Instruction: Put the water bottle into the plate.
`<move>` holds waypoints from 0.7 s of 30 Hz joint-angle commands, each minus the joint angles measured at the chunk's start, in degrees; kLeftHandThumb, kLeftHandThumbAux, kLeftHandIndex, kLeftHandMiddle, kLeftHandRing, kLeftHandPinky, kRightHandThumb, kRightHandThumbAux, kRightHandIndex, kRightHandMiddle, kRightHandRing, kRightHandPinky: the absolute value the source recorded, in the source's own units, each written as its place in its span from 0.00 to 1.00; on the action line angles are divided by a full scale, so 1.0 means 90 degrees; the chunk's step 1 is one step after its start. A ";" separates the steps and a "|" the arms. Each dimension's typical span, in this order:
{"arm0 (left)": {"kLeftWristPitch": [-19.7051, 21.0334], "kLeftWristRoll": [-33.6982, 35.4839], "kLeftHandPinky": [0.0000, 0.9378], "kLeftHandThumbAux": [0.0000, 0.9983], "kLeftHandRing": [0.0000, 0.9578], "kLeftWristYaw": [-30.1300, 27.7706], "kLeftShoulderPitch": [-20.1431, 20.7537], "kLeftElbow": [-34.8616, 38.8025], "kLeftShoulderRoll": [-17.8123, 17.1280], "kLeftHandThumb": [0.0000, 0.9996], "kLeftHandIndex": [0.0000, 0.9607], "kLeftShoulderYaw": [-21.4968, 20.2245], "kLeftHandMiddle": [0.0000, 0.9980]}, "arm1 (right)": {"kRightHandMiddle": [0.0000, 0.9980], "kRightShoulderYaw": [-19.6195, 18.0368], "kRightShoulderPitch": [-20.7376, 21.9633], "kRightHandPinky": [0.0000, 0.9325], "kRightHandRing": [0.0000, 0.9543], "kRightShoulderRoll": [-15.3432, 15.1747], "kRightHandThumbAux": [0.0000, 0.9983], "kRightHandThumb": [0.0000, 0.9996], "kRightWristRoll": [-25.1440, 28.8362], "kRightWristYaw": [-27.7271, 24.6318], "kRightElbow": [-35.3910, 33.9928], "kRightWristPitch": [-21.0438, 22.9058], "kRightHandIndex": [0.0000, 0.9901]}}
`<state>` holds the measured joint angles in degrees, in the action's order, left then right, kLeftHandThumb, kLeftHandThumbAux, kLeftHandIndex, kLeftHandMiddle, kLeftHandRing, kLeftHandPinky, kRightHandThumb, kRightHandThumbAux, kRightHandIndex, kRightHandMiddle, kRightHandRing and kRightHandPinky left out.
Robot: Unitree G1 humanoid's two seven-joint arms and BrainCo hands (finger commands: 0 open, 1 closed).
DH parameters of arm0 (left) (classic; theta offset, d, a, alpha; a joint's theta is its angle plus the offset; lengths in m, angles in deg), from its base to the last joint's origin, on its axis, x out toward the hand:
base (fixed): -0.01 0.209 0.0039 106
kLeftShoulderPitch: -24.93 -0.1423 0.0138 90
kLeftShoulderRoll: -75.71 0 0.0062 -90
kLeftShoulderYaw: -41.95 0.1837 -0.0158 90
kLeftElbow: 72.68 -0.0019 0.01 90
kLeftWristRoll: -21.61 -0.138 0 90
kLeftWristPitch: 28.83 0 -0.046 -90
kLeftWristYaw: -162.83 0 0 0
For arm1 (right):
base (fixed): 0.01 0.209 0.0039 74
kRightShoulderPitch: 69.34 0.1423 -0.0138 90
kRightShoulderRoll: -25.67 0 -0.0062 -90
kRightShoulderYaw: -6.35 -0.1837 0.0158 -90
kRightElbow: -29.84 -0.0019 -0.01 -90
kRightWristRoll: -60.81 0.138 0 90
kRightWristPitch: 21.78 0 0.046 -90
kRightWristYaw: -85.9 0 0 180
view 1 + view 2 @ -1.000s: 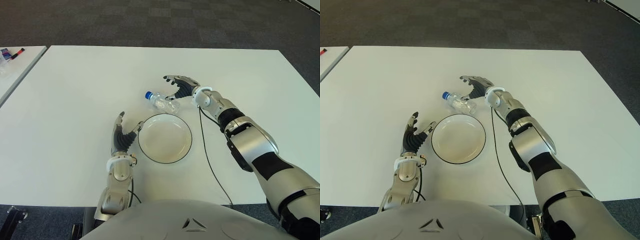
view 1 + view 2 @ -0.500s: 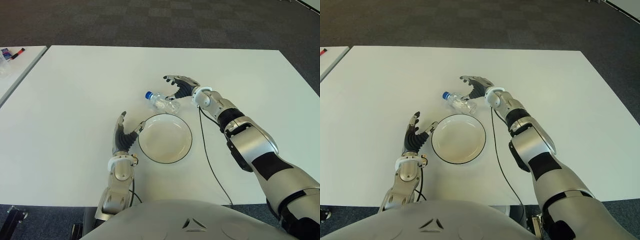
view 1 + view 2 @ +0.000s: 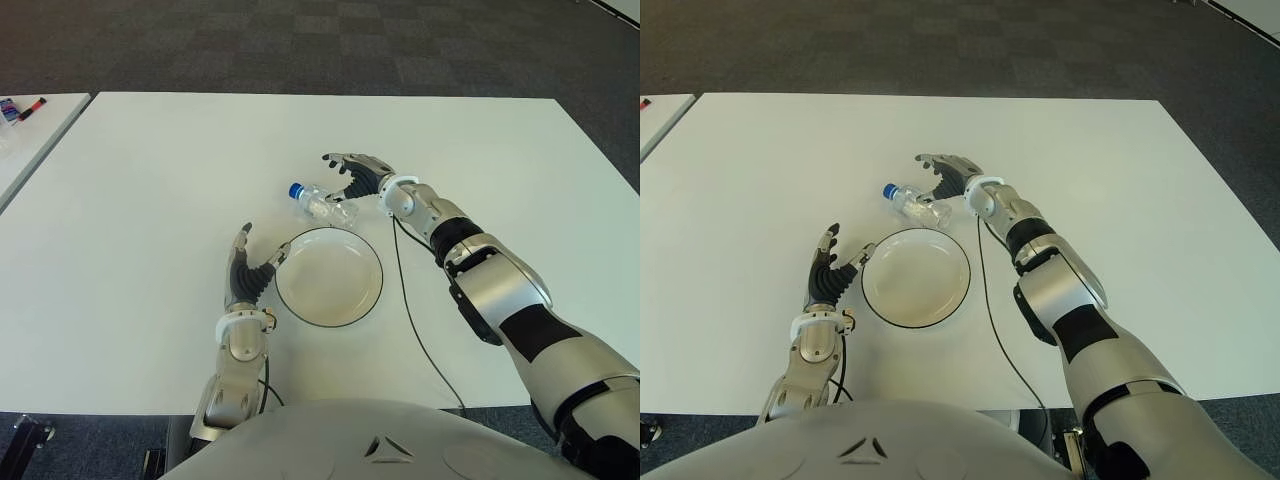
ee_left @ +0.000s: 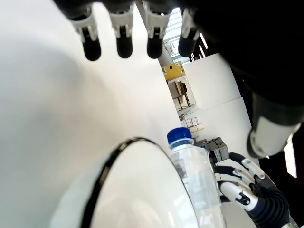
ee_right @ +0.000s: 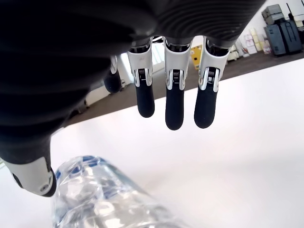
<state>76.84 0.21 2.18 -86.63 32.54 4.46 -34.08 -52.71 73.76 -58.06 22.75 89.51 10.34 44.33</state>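
Clearly, no brand name or readable writing shows on the water bottle (image 3: 322, 203): it is transparent, with a blue cap (image 3: 297, 189), and some blue marks on its wall appear in the right wrist view, too blurred to read. The bottle lies on its side on the white tabletop (image 3: 150, 200), just beyond the far rim of the plate (image 3: 329, 277) and not inside it; the cap points to the robot's left.

The right hand (image 3: 358, 176) is just beside the bottom end of the bottle, on its right side, with the fingers (image 5: 174, 97) spread wide above it and holding nothing. From the eye views I cannot tell if the thumb touches the bottle.

The left hand (image 3: 247, 275) shows just beside the left rim of the plate, fingers (image 4: 122, 33) stretched and apart, holding nothing.

The plate is white and round with a thin dark rim, and nothing lies in it. A thin black cable (image 3: 415, 320) runs over the tabletop to the right of the plate.

The tabletop is plain white. Beyond it the floor (image 3: 320, 40) is a dark grey carpet in squares. At the far left there is the corner of a second white table (image 3: 30, 140), with a red and black marker (image 3: 30, 105) on it
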 commanded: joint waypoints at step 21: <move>0.0104 -0.0048 0.09 0.57 0.06 0.0075 0.0079 -0.0097 0.0267 0.15 0.04 0.0124 0.06 | 0.21 0.0274 -0.0237 0.34 0.28 0.0251 0.62 0.27 -0.0199 -0.0001 -0.0312 0.0450 0.03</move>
<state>76.99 0.16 2.35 -86.44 32.38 4.46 -34.02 -50.83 72.56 -55.84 21.53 89.27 7.54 47.27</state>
